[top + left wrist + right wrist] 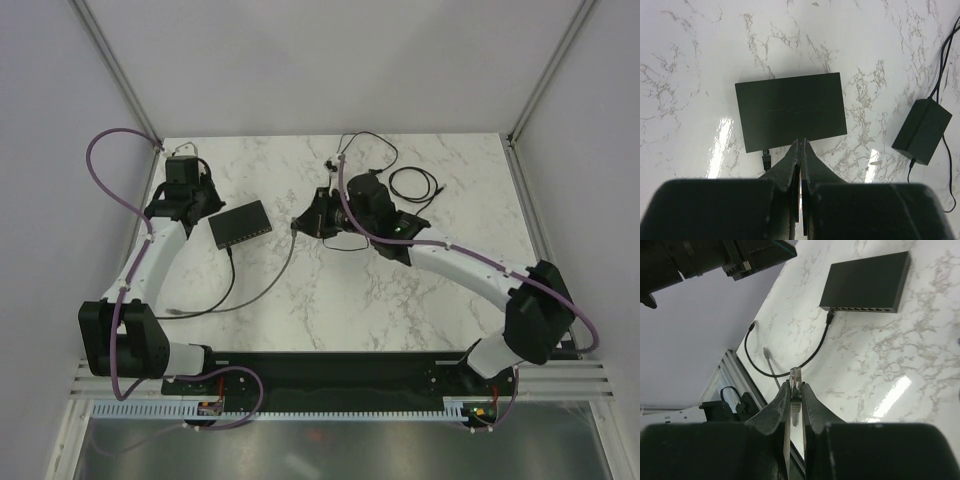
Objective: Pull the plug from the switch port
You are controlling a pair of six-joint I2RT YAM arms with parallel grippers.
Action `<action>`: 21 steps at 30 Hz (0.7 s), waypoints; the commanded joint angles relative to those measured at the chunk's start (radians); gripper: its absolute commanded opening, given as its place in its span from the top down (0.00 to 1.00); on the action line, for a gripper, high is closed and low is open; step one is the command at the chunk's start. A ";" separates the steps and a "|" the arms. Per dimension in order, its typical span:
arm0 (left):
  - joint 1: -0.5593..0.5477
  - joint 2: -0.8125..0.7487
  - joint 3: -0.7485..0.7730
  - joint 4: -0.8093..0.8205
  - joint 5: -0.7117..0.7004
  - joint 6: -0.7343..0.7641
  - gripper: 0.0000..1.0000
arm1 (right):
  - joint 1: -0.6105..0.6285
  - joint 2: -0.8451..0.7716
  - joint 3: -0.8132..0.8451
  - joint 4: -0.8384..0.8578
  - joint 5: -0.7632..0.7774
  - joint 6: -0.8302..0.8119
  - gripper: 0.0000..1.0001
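jaws of the right gripper (796, 386) were clamped on the grey plug (796, 373), well apart from the switch (865, 282), while the left gripper (801, 144) had its jaws pressed together, tips high above the table near the switch.

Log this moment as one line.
right end effector: shut on grey-cable plug, clear of switch | left end effector: shut, empty, high above table near switch | black cable: plugged into switch
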 commanded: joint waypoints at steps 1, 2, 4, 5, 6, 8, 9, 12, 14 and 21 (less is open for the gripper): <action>-0.004 -0.027 0.000 0.045 0.009 0.039 0.98 | -0.001 -0.159 -0.031 -0.163 0.175 -0.049 1.00; -0.006 -0.027 -0.002 0.047 0.014 0.036 0.98 | -0.004 -0.239 -0.038 -0.188 0.214 -0.052 1.00; -0.006 -0.021 0.000 0.045 0.025 0.032 0.98 | -0.022 -0.308 -0.031 -0.282 0.287 -0.069 1.00; -0.006 -0.023 0.003 0.044 0.026 0.032 0.98 | -0.036 -0.359 -0.017 -0.321 0.326 -0.078 1.00; -0.006 -0.023 0.003 0.044 0.029 0.032 0.98 | -0.068 -0.381 -0.003 -0.358 0.333 -0.086 1.00; -0.006 -0.030 0.000 0.044 0.031 0.027 0.98 | -0.102 -0.430 0.046 -0.461 0.353 -0.117 1.00; -0.006 -0.032 0.000 0.045 0.034 0.027 0.98 | -0.133 -0.442 0.063 -0.490 0.361 -0.130 1.00; -0.006 -0.029 0.001 0.044 0.039 0.025 0.98 | -0.191 -0.473 0.136 -0.628 0.418 -0.176 1.00; -0.006 -0.027 0.000 0.044 0.034 0.027 0.98 | -0.222 -0.470 0.187 -0.674 0.447 -0.210 1.00; -0.006 -0.003 -0.002 0.045 0.048 0.027 0.98 | -0.455 -0.416 0.314 -0.697 0.289 -0.188 1.00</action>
